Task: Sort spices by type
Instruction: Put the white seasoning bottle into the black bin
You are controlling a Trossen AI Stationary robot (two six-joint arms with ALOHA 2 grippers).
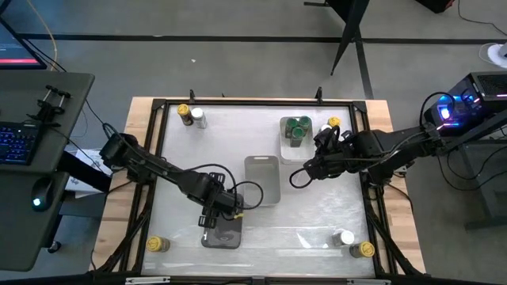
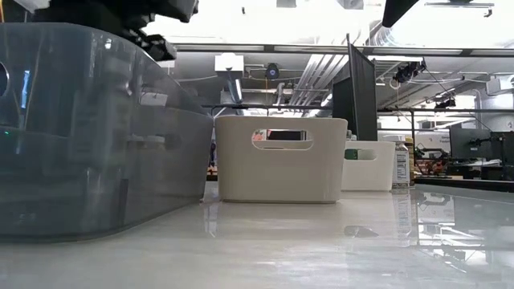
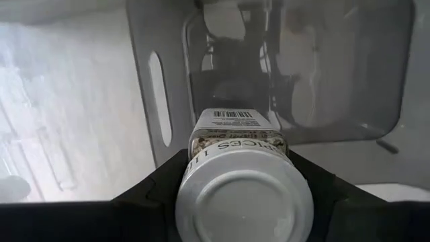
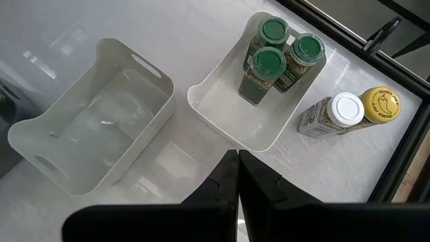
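- The left gripper (image 3: 242,195) is clamped on a white-lidded jar (image 3: 245,202), one finger (image 3: 151,195) on each side of it, jaws part-way apart around its body; the jar hangs over the dark tray (image 1: 223,231) at lower centre of the high view.
- Three green-lidded jars (image 4: 282,57) stand together in one end of a white tray (image 4: 222,111), upper right of centre in the high view.
- Just beside that tray, a white-lidded jar (image 4: 334,114) and a yellow-lidded jar (image 4: 381,105) stand touching.
- The middle tray (image 4: 87,134) holds no jars.
- Other pairs sit at the table (image 1: 317,222) corners: upper left (image 1: 190,115), lower right (image 1: 354,243); one yellow-lidded jar (image 1: 156,245) at lower left.
- The right gripper (image 4: 237,168) hovers above the green-lid tray's near edge, fingers pressed together, holding nothing.
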